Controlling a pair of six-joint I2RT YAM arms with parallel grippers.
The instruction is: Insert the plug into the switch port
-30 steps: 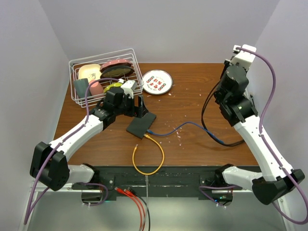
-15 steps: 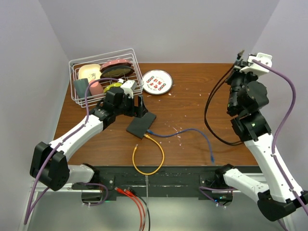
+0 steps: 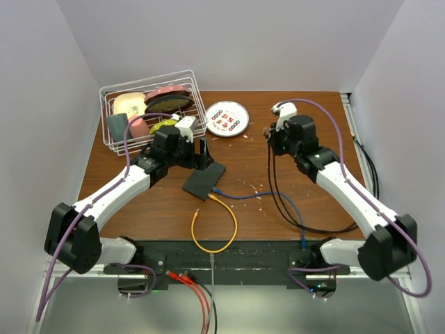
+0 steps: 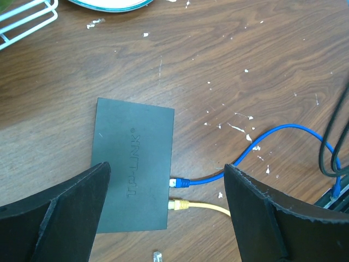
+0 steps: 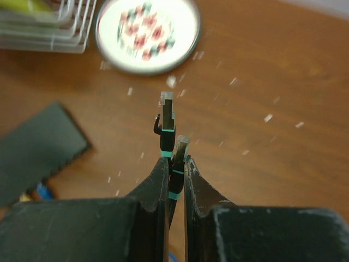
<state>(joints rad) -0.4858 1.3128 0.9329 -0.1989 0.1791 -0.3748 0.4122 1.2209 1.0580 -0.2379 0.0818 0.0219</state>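
Pinching plug (image 5: 167, 117) in R pincer (image 5: 174, 162); switch (image 5: 38, 147) well left.

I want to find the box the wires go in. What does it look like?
On the brown table, find the white wire basket in the far left corner. Just nearer than it lies a flat black box. Only it has a blue cable and a yellow cable plugged into one edge.

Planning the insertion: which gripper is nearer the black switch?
Left. Left gripper hovers open just above the switch; right gripper, holding the plug, is off to its right.
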